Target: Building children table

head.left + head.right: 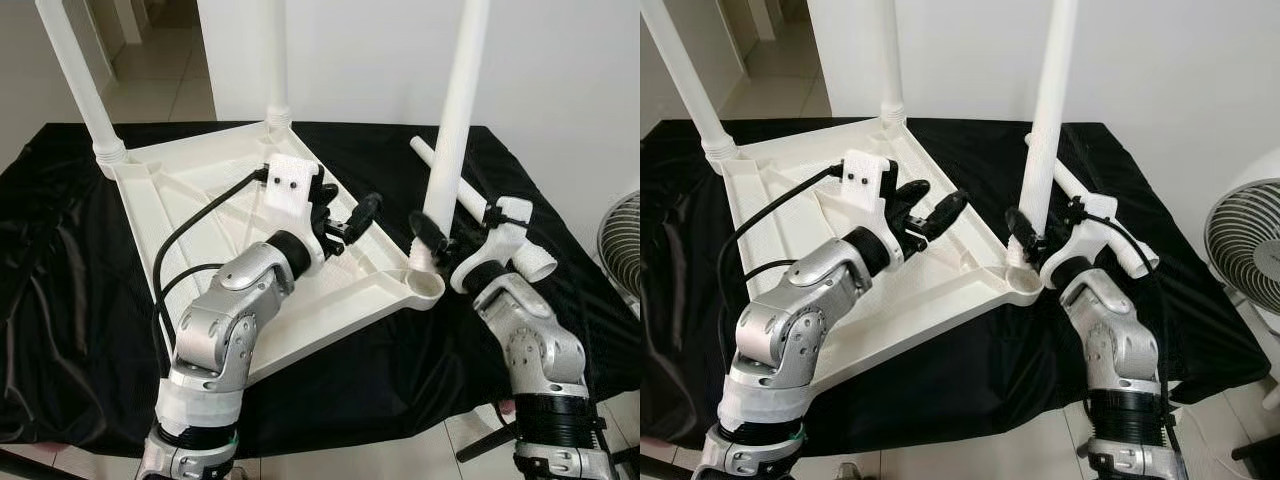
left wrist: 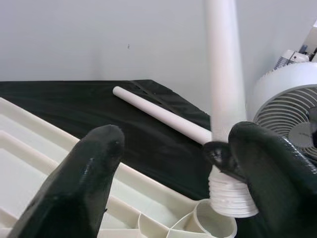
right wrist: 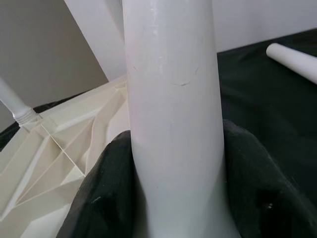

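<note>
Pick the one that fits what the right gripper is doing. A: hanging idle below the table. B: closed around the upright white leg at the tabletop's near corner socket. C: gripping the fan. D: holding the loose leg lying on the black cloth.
B: the right gripper has its fingers closed around the upright leg, just above the corner socket of the upturned tabletop; the loose leg lies untouched on the cloth.

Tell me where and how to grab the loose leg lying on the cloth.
Grip the spare leg mid-shaft, fingers closing across its round width from above. It lies flat on the black cloth, behind the right gripper, so its bare middle is likely easiest to reach.
</note>
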Robot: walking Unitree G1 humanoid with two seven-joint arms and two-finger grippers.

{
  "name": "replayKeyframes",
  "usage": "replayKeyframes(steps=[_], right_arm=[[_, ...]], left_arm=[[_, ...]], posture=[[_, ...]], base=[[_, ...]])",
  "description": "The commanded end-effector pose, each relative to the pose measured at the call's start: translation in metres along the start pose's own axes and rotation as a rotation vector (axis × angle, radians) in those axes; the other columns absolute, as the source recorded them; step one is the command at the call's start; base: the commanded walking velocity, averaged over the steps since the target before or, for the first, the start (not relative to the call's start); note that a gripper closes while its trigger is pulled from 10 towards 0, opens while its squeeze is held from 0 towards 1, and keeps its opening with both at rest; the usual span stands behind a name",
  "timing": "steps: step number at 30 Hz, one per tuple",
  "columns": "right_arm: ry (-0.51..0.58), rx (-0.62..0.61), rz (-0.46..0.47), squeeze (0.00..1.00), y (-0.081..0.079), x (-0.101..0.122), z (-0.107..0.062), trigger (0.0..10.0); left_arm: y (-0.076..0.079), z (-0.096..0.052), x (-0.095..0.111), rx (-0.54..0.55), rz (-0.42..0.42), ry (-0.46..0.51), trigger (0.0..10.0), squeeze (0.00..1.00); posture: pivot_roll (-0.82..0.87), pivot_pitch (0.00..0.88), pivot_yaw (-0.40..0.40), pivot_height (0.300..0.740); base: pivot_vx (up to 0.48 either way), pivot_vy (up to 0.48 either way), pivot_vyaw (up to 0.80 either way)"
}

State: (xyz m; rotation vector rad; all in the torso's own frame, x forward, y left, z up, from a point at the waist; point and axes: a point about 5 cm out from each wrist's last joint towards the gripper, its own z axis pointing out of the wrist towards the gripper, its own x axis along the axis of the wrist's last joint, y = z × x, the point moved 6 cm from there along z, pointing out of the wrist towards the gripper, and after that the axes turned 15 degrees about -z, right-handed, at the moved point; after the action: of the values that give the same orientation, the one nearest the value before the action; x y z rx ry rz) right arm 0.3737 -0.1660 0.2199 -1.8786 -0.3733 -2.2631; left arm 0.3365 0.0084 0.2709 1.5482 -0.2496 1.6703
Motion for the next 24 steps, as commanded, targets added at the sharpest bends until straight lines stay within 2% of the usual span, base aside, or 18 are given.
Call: replayKeyframes(steps=[1, 2, 8, 14, 17, 20, 24], right_arm=[[0.038, 0.007, -0.008, 0.0, -0.003, 0.006, -0.002, 10.0], [0.049, 0.0, 0.004, 0.0, -0.009, 0.0, -0.004, 10.0], [0.072, 0.019, -0.026, 0.0, -0.019, -0.001, -0.005, 10.0], [0.088, 0.04, -0.065, 0.0, -0.023, -0.002, -0.009, 10.0], [0.104, 0.04, -0.077, 0.0, -0.025, 0.002, -0.009, 10.0], [0.131, 0.064, -0.104, 0.0, -0.033, 0.003, -0.007, 10.0], [0.134, 0.071, -0.112, 0.0, -0.037, 0.001, -0.006, 10.0]], left_arm=[[0.018, -0.002, -0.01, -0.172, -0.01, -0.069, 10.0, 1.0], [0.012, -0.003, -0.012, -0.139, -0.04, -0.076, 10.0, 0.0], [0.008, -0.003, -0.014, -0.134, -0.059, -0.098, 10.0, 0.0], [0.015, 0.0, -0.014, -0.17, -0.074, -0.122, 10.0, 0.0], [0.018, 0.001, -0.01, -0.187, -0.069, -0.121, 10.0, 0.0], [0.027, 0.0, -0.003, -0.268, -0.066, -0.109, 10.0, 0.0], [0.029, 0.0, 0.0, -0.279, -0.078, -0.11, 10.0, 0.0]], posture=[[-0.01, 0.041, -0.012, 0.74], [-0.01, 0.038, 0.002, 0.74], [-0.02, 0.037, 0.014, 0.74], [-0.02, 0.037, 0.027, 0.74], [-0.02, 0.032, 0.026, 0.74], [0.0, 0.033, 0.029, 0.74], [0.0, 0.02, 0.031, 0.74]], base=[[0.0, 0.0, 0.0], [0.0, 0.0, 0.0], [0.0, 0.0, 0.0], [0.0, 0.0, 0.0], [0.0, 0.0, 0.0], [0.0, 0.0, 0.0], [0.0, 0.0, 0.0]])
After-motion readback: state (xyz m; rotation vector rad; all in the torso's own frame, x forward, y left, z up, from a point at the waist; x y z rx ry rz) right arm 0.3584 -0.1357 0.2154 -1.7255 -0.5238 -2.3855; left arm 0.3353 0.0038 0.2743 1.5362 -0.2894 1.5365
